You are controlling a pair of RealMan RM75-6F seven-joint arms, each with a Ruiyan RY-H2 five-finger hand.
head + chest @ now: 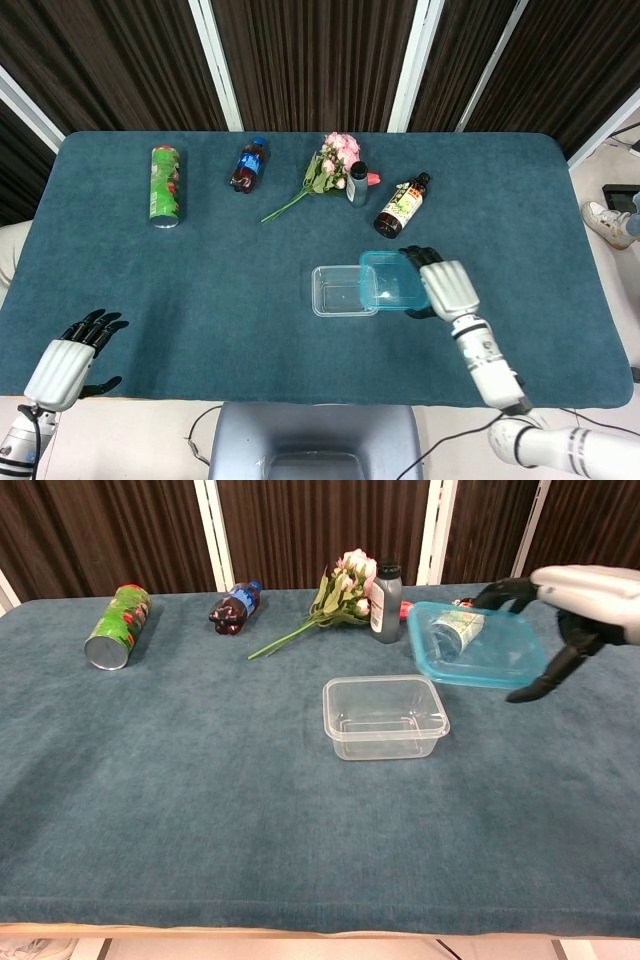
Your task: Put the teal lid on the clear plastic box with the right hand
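The clear plastic box (385,716) sits open-topped on bare teal tabletop (200,810), with free cloth on its left, near side and right. Above its far right corner the right hand (585,595) holds the teal lid (474,645) tilted in the air (nothing between lid and box). Behind stand the obstacles: a grey bottle (385,603), a flower bunch (335,598) and a dark sauce bottle (401,205) lying down, all apart from the box.

The lid (476,645) hangs above and right of the box (385,716), bottles (402,207) and flowers (333,163) behind them.
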